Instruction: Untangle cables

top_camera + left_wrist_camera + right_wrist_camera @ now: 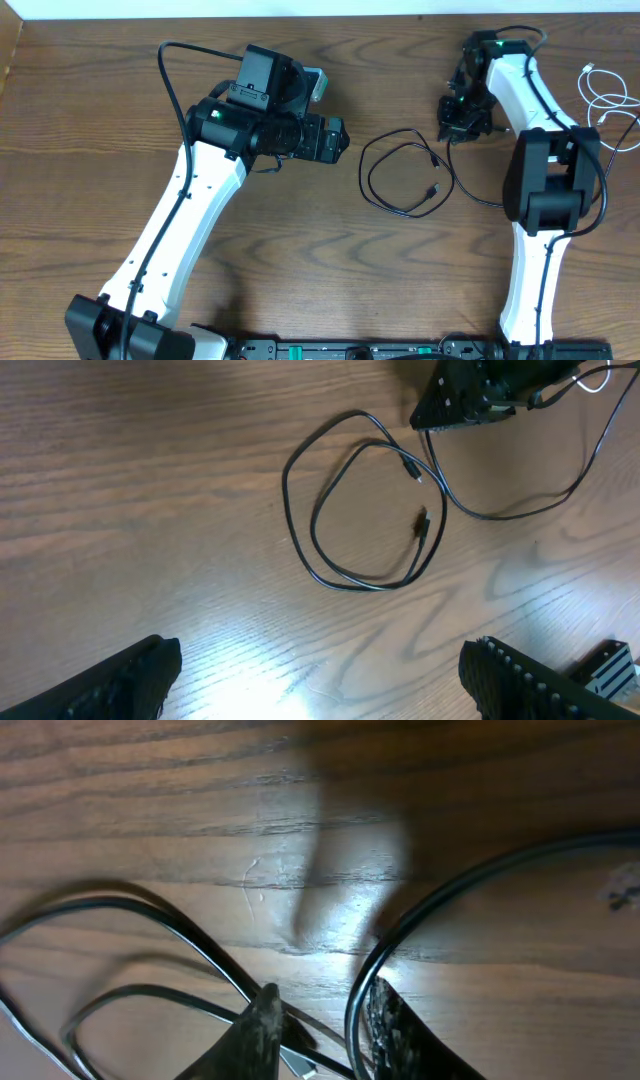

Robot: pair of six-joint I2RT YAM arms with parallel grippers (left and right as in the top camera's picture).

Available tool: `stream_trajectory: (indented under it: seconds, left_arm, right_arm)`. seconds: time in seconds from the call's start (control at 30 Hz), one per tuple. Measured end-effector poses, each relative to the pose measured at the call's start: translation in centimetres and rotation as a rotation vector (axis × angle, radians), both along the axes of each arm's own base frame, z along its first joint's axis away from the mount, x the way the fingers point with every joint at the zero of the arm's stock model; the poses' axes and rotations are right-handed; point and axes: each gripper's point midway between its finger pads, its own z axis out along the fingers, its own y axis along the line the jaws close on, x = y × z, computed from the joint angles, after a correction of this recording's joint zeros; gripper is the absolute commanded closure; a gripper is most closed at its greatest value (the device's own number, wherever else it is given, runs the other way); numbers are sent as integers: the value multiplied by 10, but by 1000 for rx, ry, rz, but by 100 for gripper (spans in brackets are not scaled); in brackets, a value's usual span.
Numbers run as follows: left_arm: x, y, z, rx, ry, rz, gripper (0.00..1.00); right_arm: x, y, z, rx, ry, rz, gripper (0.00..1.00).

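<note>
A dark, heavily grained wooden bench (300, 260) fills every view, with only a pale strip showing past its far edge and no more of the room. The left arm (185, 215) reaches in from the left of the black cable (400, 172), which lies loosely looped mid-bench. The right arm (535, 180) stands to the cable's right. The left gripper (322, 645) hangs just left of the loop with its jaws wide and nothing between them. The right gripper (322, 988) sits at the loop's far right edge with its jaws narrow. A black strand runs down between them, but I cannot tell if it is pinched, or if it is the thin cord or the arm's thicker lead. The white cable (603, 95) lies well right of the loop, beside the right arm. Two small plugs (422, 523) rest inside the loop, and their type is too small to read.
</note>
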Motion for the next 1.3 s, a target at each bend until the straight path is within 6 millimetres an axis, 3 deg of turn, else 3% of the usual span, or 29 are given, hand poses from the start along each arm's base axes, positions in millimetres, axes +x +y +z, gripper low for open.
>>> stream_trajectory:
  seconds: [0.13, 0.27, 0.6, 0.7, 0.8, 0.87, 0.97, 1.07, 1.13, 1.2, 1.3]
  left_arm:
    - [0, 0, 0, 3, -1, 2, 6]
    - [0, 1, 0, 3, 0, 2, 6]
    - [-3, 2, -3, 12, 16, 3, 6]
    - [-3, 2, -3, 13, 16, 4, 6]
    - [-3, 3, -3, 13, 17, 4, 6]
    - [-3, 3, -3, 14, 18, 4, 6]
    - [-3, 3, -3, 15, 18, 4, 6]
    - [-3, 3, -3, 16, 17, 5, 6]
    - [-3, 3, -3, 16, 17, 5, 6]
    - [-3, 3, -3, 16, 18, 5, 6]
    - [-3, 3, -3, 16, 17, 5, 6]
  right_arm:
    - [-2, 0, -5, -61, 2, -3, 77]
    - [-8, -1, -14, -115, 14, -6, 99]
    - [-13, -15, -10, -179, 23, -62, 99]
    - [-3, -32, 5, -183, 1, -104, 99]
    - [21, -57, 44, -171, -107, -173, 99]
    - [40, -84, 95, -162, -244, -245, 99]
    - [51, -129, 182, -173, -468, -358, 99]
    - [34, -194, 274, -251, -694, -521, 99]
    - [11, -235, 310, -326, -772, -625, 99]
    - [-13, -272, 328, -400, -798, -721, 99]
    - [-38, -321, 319, -468, -754, -858, 99]
